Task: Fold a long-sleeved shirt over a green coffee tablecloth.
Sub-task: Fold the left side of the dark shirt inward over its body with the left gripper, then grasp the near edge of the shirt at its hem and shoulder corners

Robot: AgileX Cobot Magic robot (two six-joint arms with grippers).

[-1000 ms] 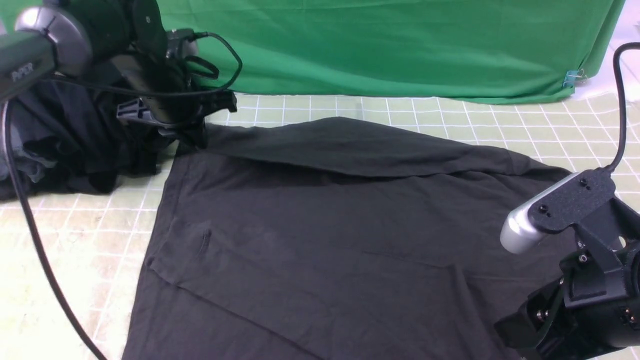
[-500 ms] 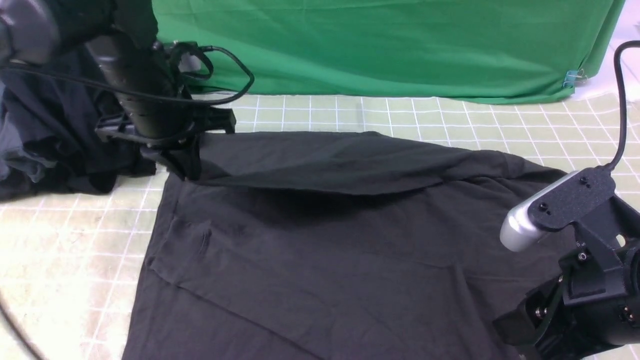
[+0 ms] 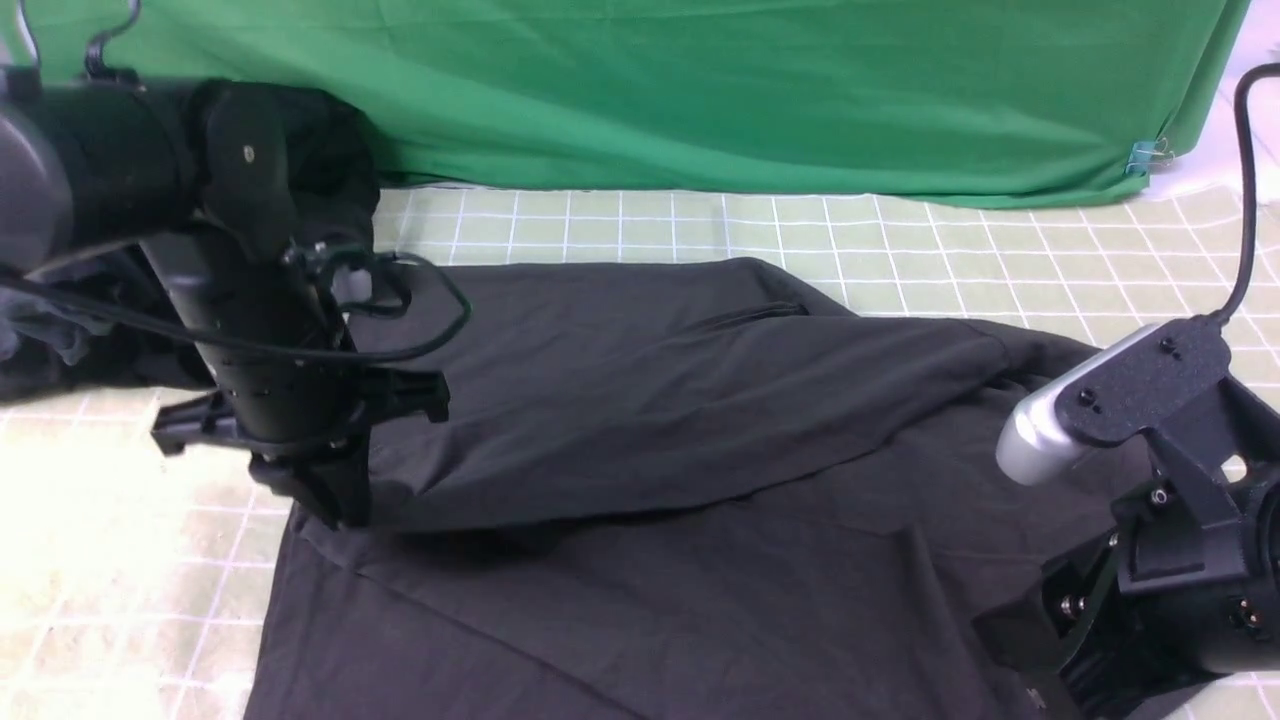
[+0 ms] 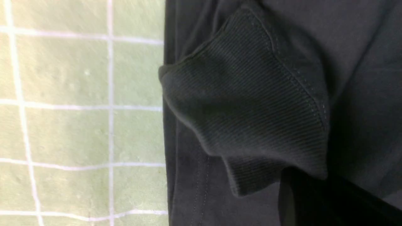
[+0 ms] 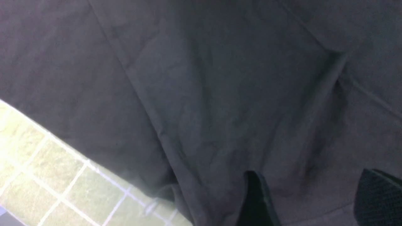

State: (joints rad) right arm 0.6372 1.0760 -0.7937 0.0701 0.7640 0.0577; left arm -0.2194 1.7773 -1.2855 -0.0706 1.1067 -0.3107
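Note:
The charcoal long-sleeved shirt [image 3: 700,560] lies spread on the pale green, white-gridded tablecloth [image 3: 900,240]. One sleeve [image 3: 620,400] is drawn across its body toward the near left. My left gripper [image 3: 335,510] points down at the shirt's left edge, shut on the sleeve's ribbed cuff [image 4: 245,103], which bunches just above the fabric. My right gripper [image 5: 317,201] hovers low over the shirt's right side, its dark fingers [image 5: 256,201] wide apart with only flat cloth [image 5: 204,78] under them. In the front view its jaws show at the lower left of the wrist [image 3: 1180,560].
A vivid green backdrop cloth [image 3: 750,90] hangs along the far edge, with a small metal clip [image 3: 1150,155] at its right. A blacker heap of garments [image 3: 60,340] lies at the far left behind my left arm. Bare tablecloth [image 4: 62,131] shows beside the shirt's left edge.
My left gripper has carried the sleeve from the far left corner toward the near side, laying it over the shirt's body. The right arm has barely shifted.

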